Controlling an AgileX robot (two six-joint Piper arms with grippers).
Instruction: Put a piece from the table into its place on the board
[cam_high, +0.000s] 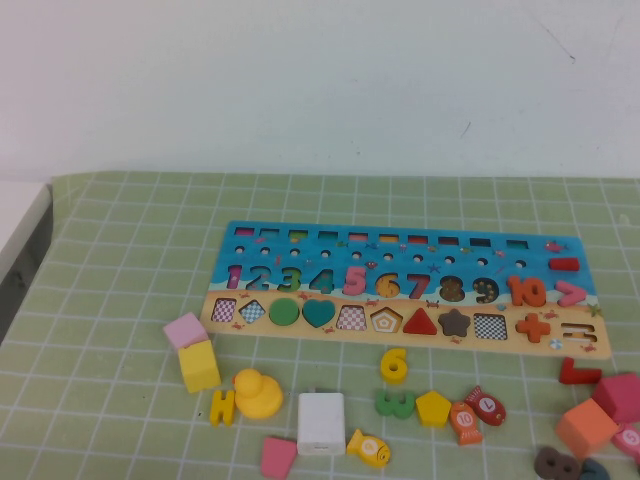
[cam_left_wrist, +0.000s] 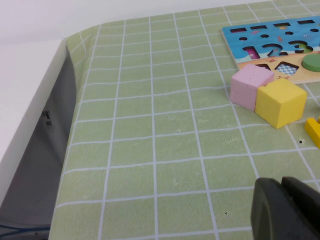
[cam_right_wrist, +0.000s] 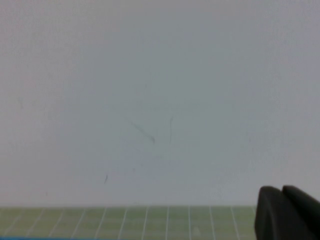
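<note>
High view: the yellow numeral 6 (cam_high: 395, 364) is seen lying flat on the desk (cam_high: 120, 300), just below the tan lower strip of the board (cam_high: 400, 285), apart from it, with the green numeral 3 (cam_high: 395, 404) and the yellow pentagon (cam_high: 433, 408) just beyond it on the near side. It is read upright from the robot's side: loop toward the robot, tail toward the board, long axis running roughly from near edge to far edge, so little turning is judged needed to match the 6 recess (cam_high: 387, 285) in the blue part. The piece is judged light, stiff and thin, of painted wood, likely to slide on the mat; a pinch across the loop's outer edges is judged safest, since the low profile leaves little to catch. Neither arm is seen in the high view. In the left wrist view the left end effector (cam_left_wrist: 285, 210) is seen raised above the desk, well short of the pink cube (cam_left_wrist: 251, 86) and yellow cube (cam_left_wrist: 280, 102), fingers together, holding nothing. The right end effector (cam_right_wrist: 287, 212) is shown closed and empty, raised, facing the wall.
</note>
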